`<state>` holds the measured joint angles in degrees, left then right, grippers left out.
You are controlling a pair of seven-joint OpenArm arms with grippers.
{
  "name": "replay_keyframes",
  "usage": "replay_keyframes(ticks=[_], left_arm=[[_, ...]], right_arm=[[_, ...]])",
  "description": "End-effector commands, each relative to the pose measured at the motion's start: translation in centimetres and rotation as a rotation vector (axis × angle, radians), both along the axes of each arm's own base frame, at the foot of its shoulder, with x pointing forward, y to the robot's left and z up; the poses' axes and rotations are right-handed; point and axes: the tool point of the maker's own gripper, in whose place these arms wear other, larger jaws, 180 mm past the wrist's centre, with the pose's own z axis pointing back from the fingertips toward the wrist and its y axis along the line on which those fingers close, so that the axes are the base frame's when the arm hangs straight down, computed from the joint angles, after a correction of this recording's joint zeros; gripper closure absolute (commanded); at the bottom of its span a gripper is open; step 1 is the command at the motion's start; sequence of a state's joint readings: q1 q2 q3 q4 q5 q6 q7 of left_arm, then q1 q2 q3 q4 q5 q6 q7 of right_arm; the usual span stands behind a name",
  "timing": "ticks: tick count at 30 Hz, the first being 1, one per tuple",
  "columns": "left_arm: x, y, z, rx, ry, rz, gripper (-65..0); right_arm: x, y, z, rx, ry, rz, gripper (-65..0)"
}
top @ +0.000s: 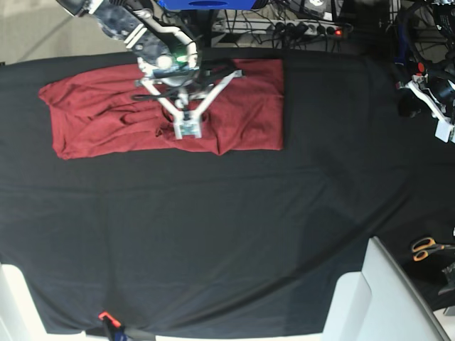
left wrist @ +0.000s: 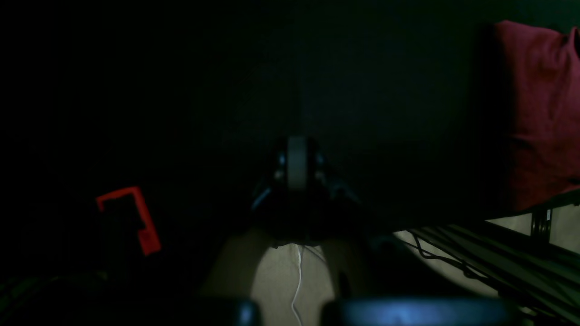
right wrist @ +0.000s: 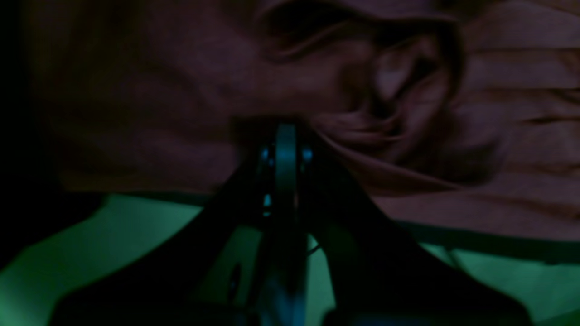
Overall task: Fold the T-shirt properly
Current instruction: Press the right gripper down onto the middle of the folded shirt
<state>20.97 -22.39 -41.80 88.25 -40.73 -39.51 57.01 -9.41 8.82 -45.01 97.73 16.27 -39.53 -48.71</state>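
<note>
The maroon T-shirt (top: 242, 106) lies spread and partly folded into a wide band at the back left of the black table cloth (top: 227, 234). My right gripper (top: 187, 130) is above its middle. In the right wrist view its fingers (right wrist: 285, 136) are closed together with bunched red cloth (right wrist: 385, 113) gathered at the tip. My left gripper (left wrist: 297, 158) is shut and empty over bare black cloth, with the shirt's edge (left wrist: 539, 113) far off to its right. In the base view the left arm (top: 426, 96) is at the right table edge.
Orange-handled scissors (top: 425, 247) lie at the right edge. A white panel (top: 377, 298) juts in at the front right. A power strip and cables (top: 313, 28) run behind the table. An orange clamp (top: 106, 317) is at the front edge.
</note>
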Motion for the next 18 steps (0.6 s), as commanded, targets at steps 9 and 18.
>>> replay_keyframes(ticks=[9,18], left_arm=[[0.1,0.8,0.3,-0.004,-0.013,0.008,0.0],[-0.5,1.0,-0.5,-0.018,0.011,0.025,0.0]], right_arm=[[0.2,-1.4,1.7,0.029,-0.042,-0.078,-0.2],[1.4,1.5,2.6,0.046,-0.063,0.028,-0.2]])
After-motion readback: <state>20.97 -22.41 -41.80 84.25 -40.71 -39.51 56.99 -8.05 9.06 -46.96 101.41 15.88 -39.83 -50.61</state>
